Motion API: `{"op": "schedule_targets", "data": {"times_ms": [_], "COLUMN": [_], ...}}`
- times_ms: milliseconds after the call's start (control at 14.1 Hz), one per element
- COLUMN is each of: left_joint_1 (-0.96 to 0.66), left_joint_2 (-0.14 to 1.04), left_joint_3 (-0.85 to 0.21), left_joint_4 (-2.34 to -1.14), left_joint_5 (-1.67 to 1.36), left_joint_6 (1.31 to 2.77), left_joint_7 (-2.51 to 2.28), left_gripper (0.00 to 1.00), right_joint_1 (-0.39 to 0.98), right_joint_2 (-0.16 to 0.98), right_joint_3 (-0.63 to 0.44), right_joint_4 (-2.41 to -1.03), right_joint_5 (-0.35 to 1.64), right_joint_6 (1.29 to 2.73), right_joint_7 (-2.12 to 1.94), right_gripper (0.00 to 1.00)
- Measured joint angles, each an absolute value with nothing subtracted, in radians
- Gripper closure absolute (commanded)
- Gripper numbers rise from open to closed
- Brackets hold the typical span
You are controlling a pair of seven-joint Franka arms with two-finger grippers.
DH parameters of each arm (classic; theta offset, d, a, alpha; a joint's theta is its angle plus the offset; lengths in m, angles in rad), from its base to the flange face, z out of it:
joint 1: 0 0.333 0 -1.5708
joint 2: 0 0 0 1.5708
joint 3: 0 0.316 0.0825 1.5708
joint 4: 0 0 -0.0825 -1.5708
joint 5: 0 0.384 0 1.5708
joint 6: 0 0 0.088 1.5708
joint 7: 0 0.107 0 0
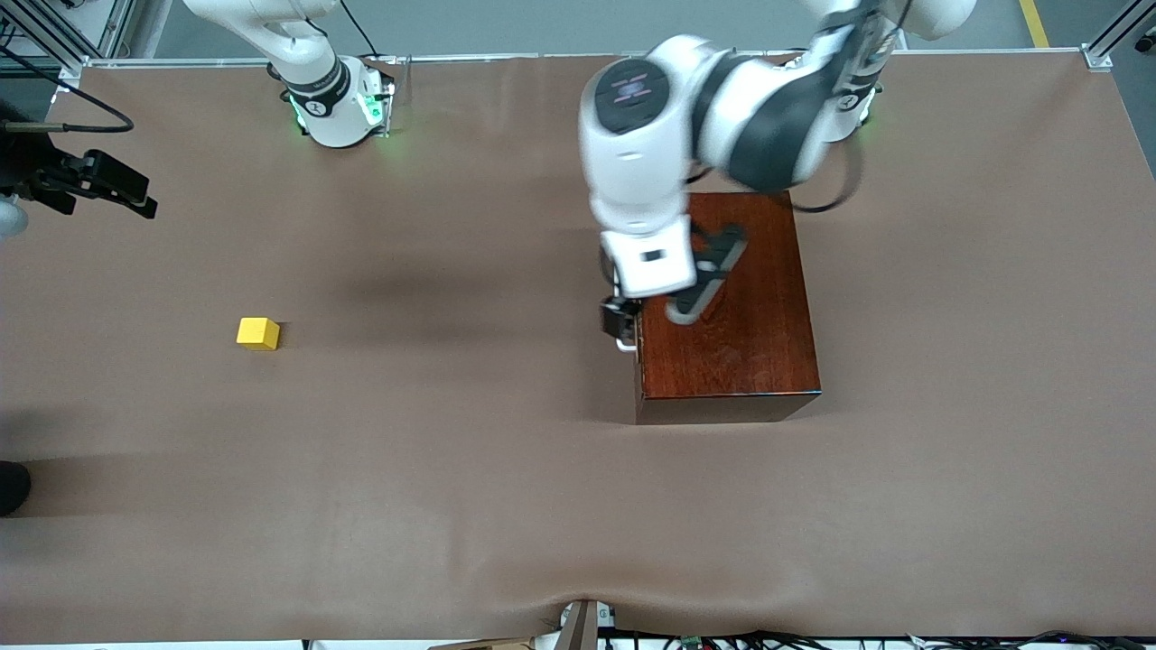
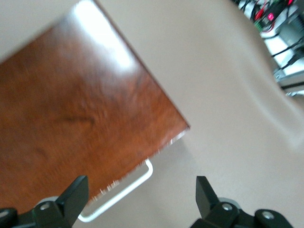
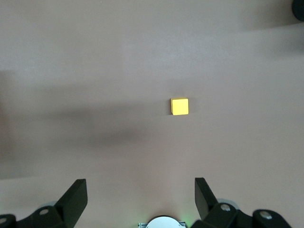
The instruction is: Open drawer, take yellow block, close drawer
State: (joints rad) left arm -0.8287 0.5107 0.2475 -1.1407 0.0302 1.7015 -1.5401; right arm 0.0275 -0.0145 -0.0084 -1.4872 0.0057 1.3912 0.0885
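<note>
The dark reddish-brown box [image 1: 736, 316] stands toward the left arm's end of the table. Its drawer is shut, and only the white U-shaped handle [image 1: 625, 344] shows on the side facing the right arm's end. My left gripper [image 1: 621, 323] is open just above that handle. In the left wrist view the handle [image 2: 118, 194] lies between the spread fingers of the left gripper [image 2: 142, 199], at the edge of the box top [image 2: 71, 109]. The yellow block [image 1: 257, 333] lies on the bare table toward the right arm's end. My right gripper [image 1: 122, 191] hangs open and empty above the table, with the block [image 3: 179, 107] in its view.
The brown table cover [image 1: 452, 469] is bare around the block and the box. The right arm's base [image 1: 339, 104] and its green lights show in the right wrist view [image 3: 164, 223]. Cables and gear lie past the table's front edge [image 2: 278, 21].
</note>
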Motion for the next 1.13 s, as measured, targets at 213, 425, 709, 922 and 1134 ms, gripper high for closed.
{"op": "schedule_targets", "data": {"times_ms": [213,425,709,922,1134], "left_joint_1": [-0.742,-0.650,-0.504,-0.398,-0.331], "left_joint_2": [0.421,0.325,0.173,0.092,0.058], "left_joint_3": [0.248,0.249,0.251,0.252,0.249], "left_joint_4": [-1.193,-1.272,-1.429,-1.504,-1.520], "left_joint_5": [0.027,0.020,0.012,0.012,0.011], "left_joint_6": [1.658,1.621,1.603,1.563,1.538], "left_joint_7": [-1.348,-1.132,-0.799,-0.492,-0.321], "left_gripper": [0.00,0.00,0.00,0.00,0.00], "right_joint_1": [0.020,-0.011,-0.030,-0.031,-0.031], "right_joint_2": [-0.015,-0.015,-0.015,-0.015,-0.015], "right_joint_3": [-0.008,0.022,0.043,0.047,0.048], "right_joint_4": [-1.487,-1.487,-1.487,-1.488,-1.488], "right_joint_5": [0.006,0.006,0.006,0.007,0.007], "right_joint_6": [1.391,1.391,1.391,1.391,1.390], "right_joint_7": [0.089,0.089,0.089,0.089,0.089], "right_gripper": [0.00,0.00,0.00,0.00,0.00]}}
